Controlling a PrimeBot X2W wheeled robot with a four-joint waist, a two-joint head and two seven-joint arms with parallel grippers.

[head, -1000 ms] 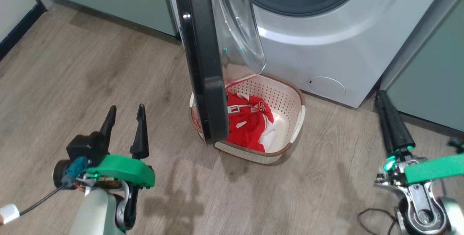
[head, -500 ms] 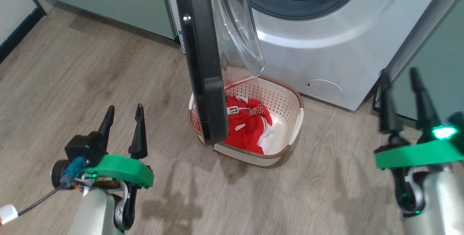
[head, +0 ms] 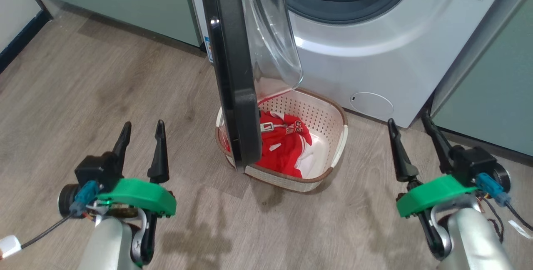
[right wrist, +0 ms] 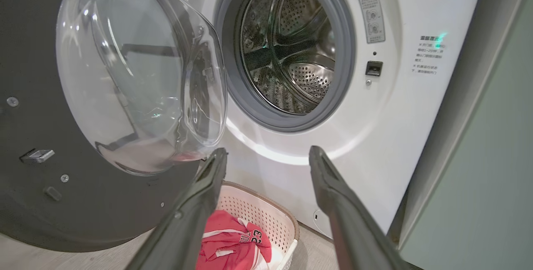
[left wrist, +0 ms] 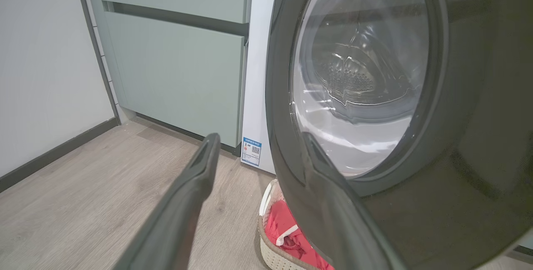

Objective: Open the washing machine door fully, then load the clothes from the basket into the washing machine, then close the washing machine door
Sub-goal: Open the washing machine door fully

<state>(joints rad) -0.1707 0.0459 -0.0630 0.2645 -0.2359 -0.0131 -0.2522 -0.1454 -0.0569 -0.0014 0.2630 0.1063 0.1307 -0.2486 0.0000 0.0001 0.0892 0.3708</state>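
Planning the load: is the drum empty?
Empty, as far as seen: bare steel drum; clothes lie in the basket.

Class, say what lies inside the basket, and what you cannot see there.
The red clothes lie inside the basket. The open washing machine door covers the basket's left end, so anything there is hidden.

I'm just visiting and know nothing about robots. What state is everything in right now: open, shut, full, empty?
Round black-ringed glass door: open, swung out above the basket.
White front-loading washing machine: steel drum empty.
Cream perforated plastic basket: on the floor, holding the garment.
Red garment with white trim: crumpled, not yet loaded.
Left pincer: open, holding nothing.
Right pincer: open, holding nothing.
Small round white flap: shut.
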